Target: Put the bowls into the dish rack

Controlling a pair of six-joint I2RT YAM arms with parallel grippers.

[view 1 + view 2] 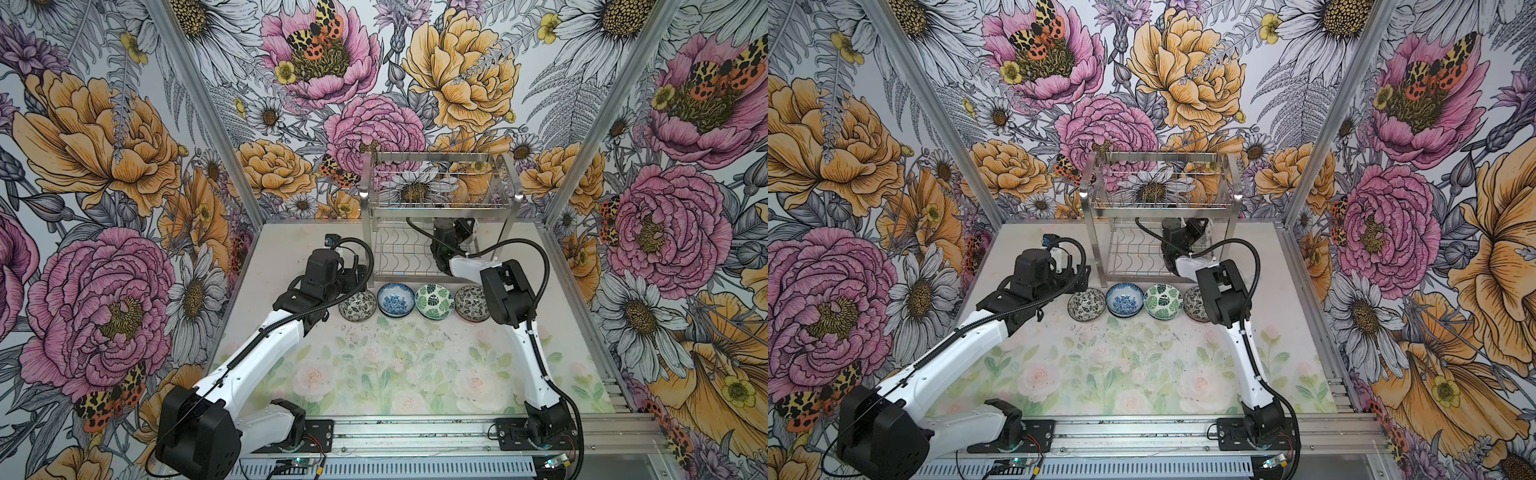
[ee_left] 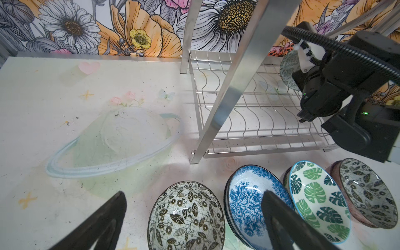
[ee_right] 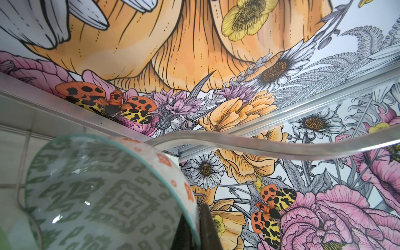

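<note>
The right pincer [image 1: 464, 229] reaches into the lower tier of the shiny stainless-steel two-tier wire dish rack [image 1: 515, 195]; it is clamped tight on a pale round ceramic bowl with a green geometric print inside and orange squares outside [image 3: 104, 194]; that bowl stands on edge over the wavy wire dividers at the tier's right end; whether it touches the wires cannot be told. The left pincer [image 2: 194, 194] hangs with its jaws spread wide and grips nothing; it is above the left end of a row of bowls on the floral-printed table [image 1: 374, 365], one finger [image 2: 279, 216] over the blue one. Four bowls show in that row, just in front of the rack: a black-and-white leaf-patterned bowl [image 2: 186, 216]; a blue floral bowl [image 2: 244, 199]; a white bowl with green leaves [image 2: 318, 194]; a grey bowl with black blossoms [image 2: 368, 190]; at least the blue and grey ones rest on further bowls beneath, too hidden to count.
</note>
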